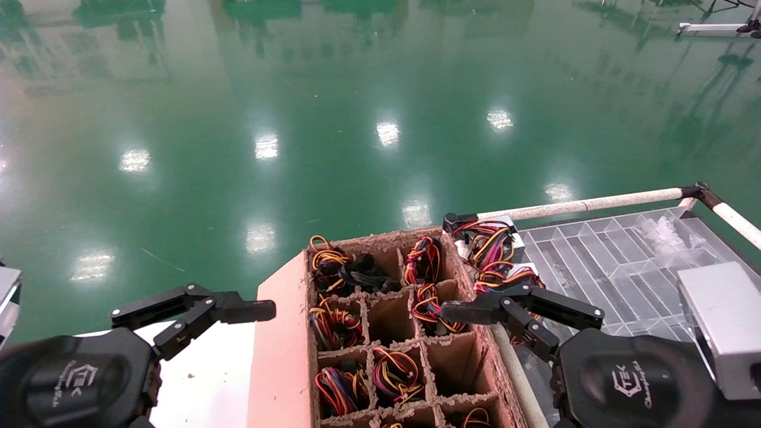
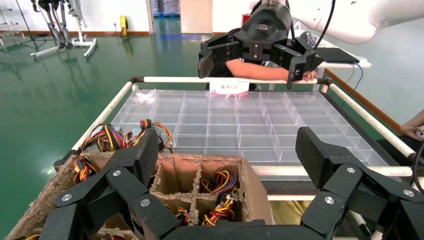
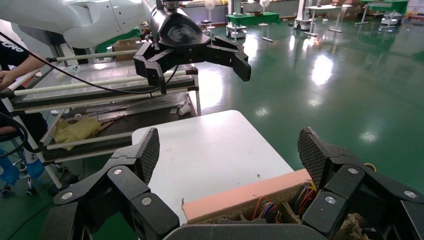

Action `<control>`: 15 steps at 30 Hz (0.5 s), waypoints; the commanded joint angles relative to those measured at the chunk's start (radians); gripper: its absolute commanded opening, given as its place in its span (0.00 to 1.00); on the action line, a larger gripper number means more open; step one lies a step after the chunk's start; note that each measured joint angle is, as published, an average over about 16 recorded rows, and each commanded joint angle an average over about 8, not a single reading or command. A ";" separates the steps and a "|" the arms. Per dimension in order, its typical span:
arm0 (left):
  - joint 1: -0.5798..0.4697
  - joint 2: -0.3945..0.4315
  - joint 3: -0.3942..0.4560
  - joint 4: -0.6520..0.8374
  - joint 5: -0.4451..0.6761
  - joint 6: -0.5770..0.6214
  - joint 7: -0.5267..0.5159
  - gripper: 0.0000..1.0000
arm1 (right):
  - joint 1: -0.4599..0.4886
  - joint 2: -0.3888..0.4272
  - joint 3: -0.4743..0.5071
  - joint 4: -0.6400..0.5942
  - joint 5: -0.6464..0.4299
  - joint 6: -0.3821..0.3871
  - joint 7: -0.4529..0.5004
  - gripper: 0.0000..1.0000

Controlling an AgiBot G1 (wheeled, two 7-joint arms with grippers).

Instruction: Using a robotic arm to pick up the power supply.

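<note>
A power supply (image 1: 516, 239) shows a silver-grey corner under a thick bunch of coloured wires (image 1: 489, 249) at the far left corner of the clear tray. More wire bunches (image 1: 333, 321) fill cells of the cardboard divider box (image 1: 279, 345). My right gripper (image 1: 458, 312) hangs open over the box's right wall, just in front of that power supply, holding nothing. My left gripper (image 1: 255, 310) is open and empty beside the box's left side, above the white table. In the left wrist view the open left gripper (image 2: 227, 150) frames the box (image 2: 260, 195) and the wires (image 2: 120, 137).
A clear compartment tray (image 1: 618, 261) lies right of the box inside a white pipe frame (image 1: 582, 205). The plain silver block at the far right is part of my right arm. The white table (image 3: 210, 150) carries the box. Green floor lies beyond. A person's arm (image 2: 260, 72) rests at the tray's far rail.
</note>
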 commanded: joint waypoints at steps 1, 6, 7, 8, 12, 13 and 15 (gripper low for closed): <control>0.000 0.000 0.000 0.000 0.000 0.000 0.000 1.00 | 0.000 0.000 0.000 0.000 0.000 0.000 0.000 1.00; 0.000 0.000 0.000 0.000 0.000 0.000 0.000 1.00 | 0.000 0.000 0.000 0.000 0.000 0.000 0.000 1.00; 0.000 0.000 0.000 0.000 0.000 0.000 0.000 1.00 | 0.000 0.000 0.000 0.000 0.000 0.000 0.000 1.00; 0.000 0.000 0.000 0.000 0.000 0.000 0.000 1.00 | 0.000 0.000 0.000 0.000 0.000 0.000 0.000 1.00; 0.000 0.000 0.000 0.000 0.000 0.000 0.000 1.00 | 0.000 0.000 0.000 0.000 0.000 0.000 0.000 1.00; 0.000 0.000 0.000 0.000 0.000 0.000 0.000 1.00 | 0.000 0.000 0.000 0.000 0.000 0.000 0.000 1.00; 0.000 0.000 0.000 0.000 0.000 0.000 0.000 1.00 | 0.000 0.000 0.000 0.000 0.000 0.000 0.000 1.00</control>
